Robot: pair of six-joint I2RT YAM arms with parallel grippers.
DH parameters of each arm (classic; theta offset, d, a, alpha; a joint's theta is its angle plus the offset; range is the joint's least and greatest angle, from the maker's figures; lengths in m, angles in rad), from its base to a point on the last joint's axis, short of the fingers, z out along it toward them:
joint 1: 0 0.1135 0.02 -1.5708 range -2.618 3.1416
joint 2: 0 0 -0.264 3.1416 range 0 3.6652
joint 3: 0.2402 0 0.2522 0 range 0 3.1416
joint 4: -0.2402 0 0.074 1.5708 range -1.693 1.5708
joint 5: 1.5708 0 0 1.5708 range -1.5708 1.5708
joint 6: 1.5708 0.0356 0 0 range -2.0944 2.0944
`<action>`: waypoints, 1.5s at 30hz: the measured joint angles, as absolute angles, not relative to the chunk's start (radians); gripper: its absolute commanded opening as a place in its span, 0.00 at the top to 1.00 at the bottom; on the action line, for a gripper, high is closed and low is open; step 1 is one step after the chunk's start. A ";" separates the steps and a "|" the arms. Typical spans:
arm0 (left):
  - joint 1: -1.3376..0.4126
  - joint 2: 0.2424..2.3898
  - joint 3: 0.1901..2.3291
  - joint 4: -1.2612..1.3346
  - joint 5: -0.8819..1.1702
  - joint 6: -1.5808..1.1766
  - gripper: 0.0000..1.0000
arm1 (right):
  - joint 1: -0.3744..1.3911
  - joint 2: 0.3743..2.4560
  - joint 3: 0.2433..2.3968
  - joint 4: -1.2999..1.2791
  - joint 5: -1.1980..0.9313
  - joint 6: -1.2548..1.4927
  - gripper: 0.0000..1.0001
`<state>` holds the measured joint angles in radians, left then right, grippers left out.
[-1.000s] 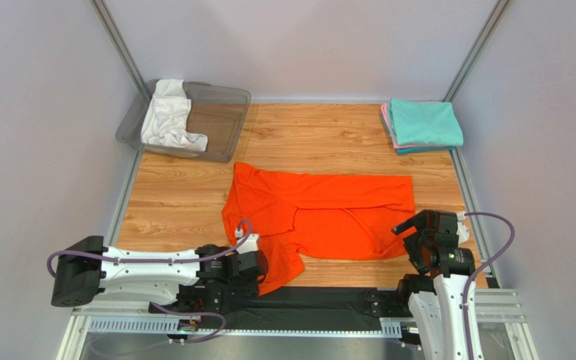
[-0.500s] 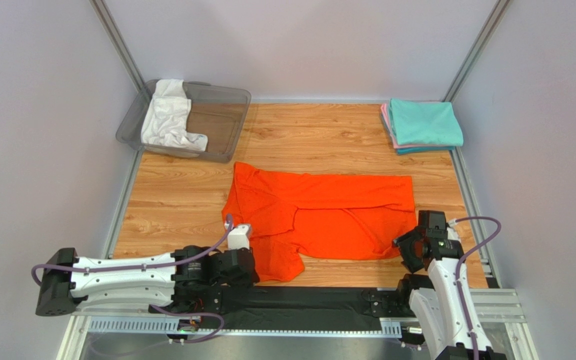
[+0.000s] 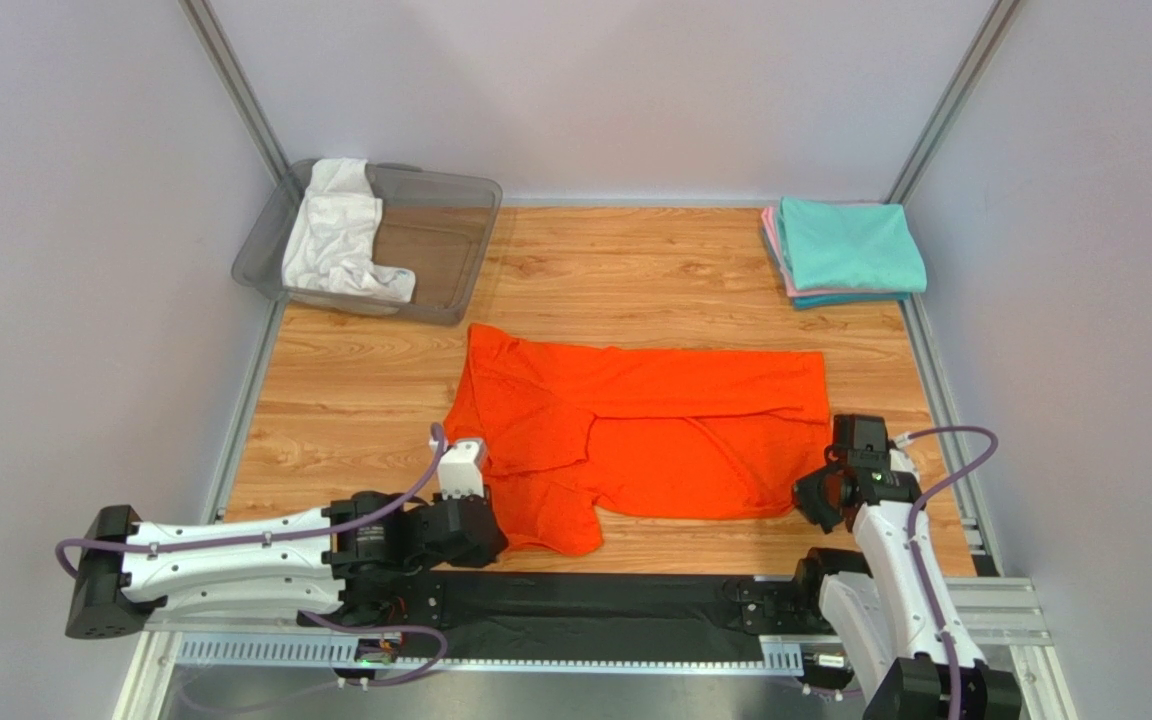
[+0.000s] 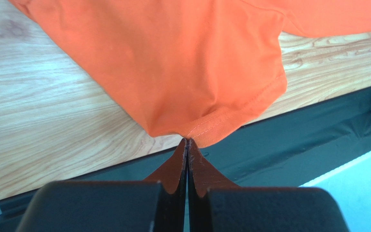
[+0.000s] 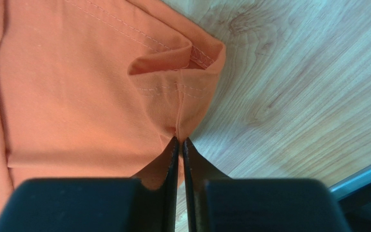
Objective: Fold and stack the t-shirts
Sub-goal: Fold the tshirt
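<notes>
Orange t-shirt (image 3: 642,428) half-folded mid-table; white t-shirt (image 3: 334,233) crumpled far-left; teal t-shirt (image 3: 850,245) far-right, seemingly atop pink one (image 3: 772,248).

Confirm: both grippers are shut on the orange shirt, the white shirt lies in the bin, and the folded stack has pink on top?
No: the top external view shows the teal shirt on top, the pink shirt beneath. The left gripper and right gripper are shut on the orange shirt; the white shirt lies in the bin.
</notes>
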<state>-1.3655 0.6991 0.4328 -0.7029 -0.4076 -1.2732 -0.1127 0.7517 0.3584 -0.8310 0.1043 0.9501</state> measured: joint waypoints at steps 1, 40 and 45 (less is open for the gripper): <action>-1.365 0.699 0.435 -0.708 -0.415 -1.273 1.00 | -0.113 0.746 0.358 -0.830 0.104 0.949 0.99; -0.884 1.031 0.815 -0.533 -0.374 -0.776 1.00 | -0.113 1.040 0.628 -0.707 0.046 0.817 1.00; -0.828 1.097 0.861 -0.492 -0.355 -0.714 1.00 | -0.113 1.096 0.671 -0.684 0.037 0.802 1.00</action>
